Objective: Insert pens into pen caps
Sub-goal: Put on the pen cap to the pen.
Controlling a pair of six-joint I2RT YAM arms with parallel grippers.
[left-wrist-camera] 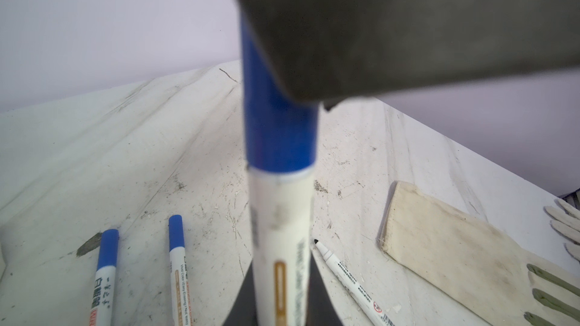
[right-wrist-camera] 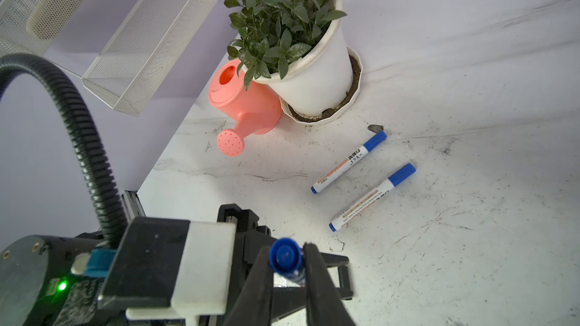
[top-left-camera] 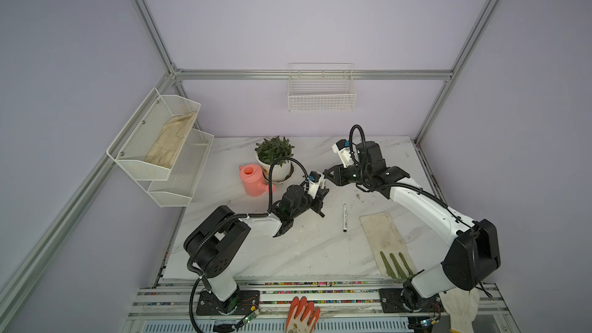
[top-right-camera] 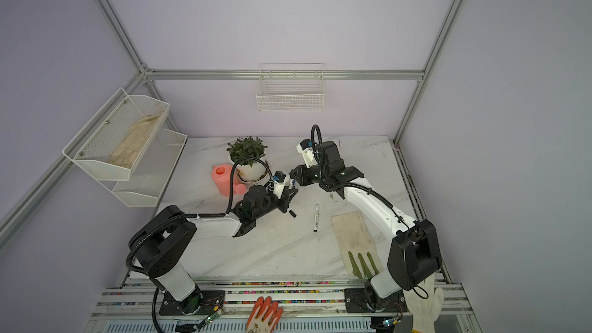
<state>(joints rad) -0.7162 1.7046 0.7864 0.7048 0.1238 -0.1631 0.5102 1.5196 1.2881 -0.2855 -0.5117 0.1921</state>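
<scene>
The likeliest slip is at the blue cap point(right-wrist-camera: 285, 257). The right gripper point(right-wrist-camera: 287, 280) has its jaws on either side of it, and I cannot tell whether they pinch it or stand just clear. If they draw away while rubbing the cap, they could drag it off the held blue marker pen point(left-wrist-camera: 281, 230). They could also lever that pen askew in the left gripper point(left-wrist-camera: 281, 299), whose jaws are clamped on the white barrel. A pale ring shows where cap meets barrel in the left wrist view. I cannot judge whether the cap is pressed home, and a loose one may drop when the pen is laid down.

The held pen hangs in the air just beside the potted plant point(top-left-camera: 275, 155), on the side facing the arm bases. Its long axis runs from the left jaws to the right jaws, capped end leading towards the right gripper.

Two capped blue pens point(right-wrist-camera: 348, 162) point(right-wrist-camera: 372, 197) lie side by side on the surface point(top-left-camera: 304, 251) near the plant. The uncapped black marker pen point(top-left-camera: 345, 217) lies farther from the plant, bare tip at the nearer end. The black cap point(top-right-camera: 292, 213) lies apart from it, under the left wrist, where a low sweep could set it rolling.
</scene>
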